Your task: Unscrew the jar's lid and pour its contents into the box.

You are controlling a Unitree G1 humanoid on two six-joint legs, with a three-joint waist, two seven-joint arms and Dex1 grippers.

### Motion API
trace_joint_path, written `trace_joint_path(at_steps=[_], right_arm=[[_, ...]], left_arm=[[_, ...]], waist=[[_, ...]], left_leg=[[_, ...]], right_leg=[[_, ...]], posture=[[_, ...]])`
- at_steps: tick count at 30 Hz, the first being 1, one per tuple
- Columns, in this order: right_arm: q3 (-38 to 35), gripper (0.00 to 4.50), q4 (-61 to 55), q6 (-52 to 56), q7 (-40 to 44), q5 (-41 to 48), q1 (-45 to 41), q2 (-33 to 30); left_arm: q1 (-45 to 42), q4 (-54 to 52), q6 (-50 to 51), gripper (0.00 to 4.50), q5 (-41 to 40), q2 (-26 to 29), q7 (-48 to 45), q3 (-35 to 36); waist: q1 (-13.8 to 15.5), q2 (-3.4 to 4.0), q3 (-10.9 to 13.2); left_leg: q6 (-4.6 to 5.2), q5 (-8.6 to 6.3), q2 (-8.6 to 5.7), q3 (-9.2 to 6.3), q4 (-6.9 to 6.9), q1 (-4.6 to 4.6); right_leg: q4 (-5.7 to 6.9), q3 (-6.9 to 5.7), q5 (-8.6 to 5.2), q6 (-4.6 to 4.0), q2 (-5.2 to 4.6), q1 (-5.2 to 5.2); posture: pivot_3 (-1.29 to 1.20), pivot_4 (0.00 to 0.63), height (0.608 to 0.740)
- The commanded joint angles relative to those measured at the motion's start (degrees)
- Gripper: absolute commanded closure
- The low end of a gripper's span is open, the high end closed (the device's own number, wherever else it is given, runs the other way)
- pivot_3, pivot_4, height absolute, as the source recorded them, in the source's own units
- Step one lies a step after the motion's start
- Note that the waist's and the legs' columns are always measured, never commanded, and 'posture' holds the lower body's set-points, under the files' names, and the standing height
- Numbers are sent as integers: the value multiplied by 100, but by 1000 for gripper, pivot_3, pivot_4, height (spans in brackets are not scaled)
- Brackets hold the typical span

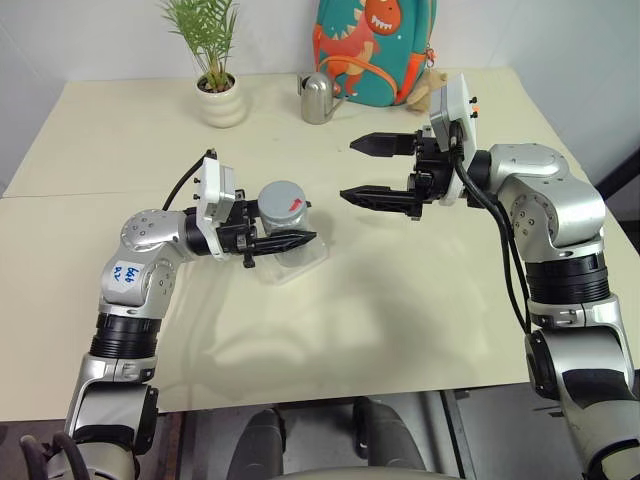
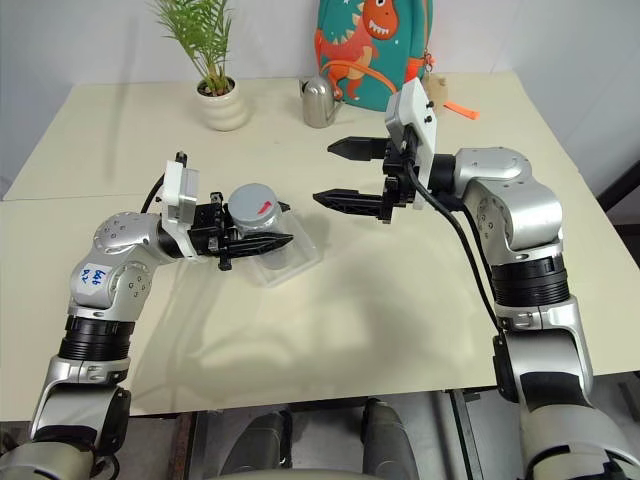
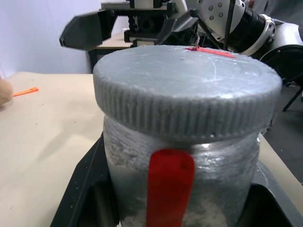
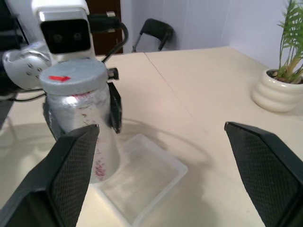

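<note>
It looked like a robot test room set up in an office: a plain cream table (image 1: 400,330) stood against a bare white wall (image 1: 560,30), dressed with props, namely a potted plant (image 1: 215,70), a steel watering can (image 1: 318,98) and a dinosaur backpack (image 1: 375,45). A black office chair (image 4: 154,33) stood behind.
</note>
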Motion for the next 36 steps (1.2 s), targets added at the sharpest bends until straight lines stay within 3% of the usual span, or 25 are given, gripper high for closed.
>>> trace_joint_path(at_steps=[1,10,20,28,36], right_arm=[[-118,39,-180,-45,166,207,-87,89],[574,39,-863,395,-583,29,-197,1042],[740,39,-526,166,-906,-360,-374,1384],[413,39,-233,-228,-832,-483,-255,1006],[-257,39,-72,-210,-582,-173,149,89]], left_arm=[[-105,-30,-138,2492,35,21,-26,86],[-111,-7,-141,2492,101,-29,-24,22],[-284,178,-180,2492,184,-67,-109,18],[-206,127,-196,2492,190,-63,-96,22],[-167,174,-255,2492,172,-88,-58,81]], waist=[[-10,0,0],[-13,0,0],[61,0,0],[61,0,0],[166,-1,0]], left_leg=[[0,0,0,1,1,0],[-2,1,2,1,2,4],[1,-1,2,0,6,2],[1,-1,2,0,4,2],[1,-1,1,1,7,-3]], right_leg=[[0,1,1,1,0,0],[7,6,1,1,3,0],[8,5,2,1,4,0],[6,5,2,1,4,0],[-1,3,3,3,3,1]], posture=[[0,150,740],[0,150,740],[0,150,740],[0,150,740],[0,150,740]])
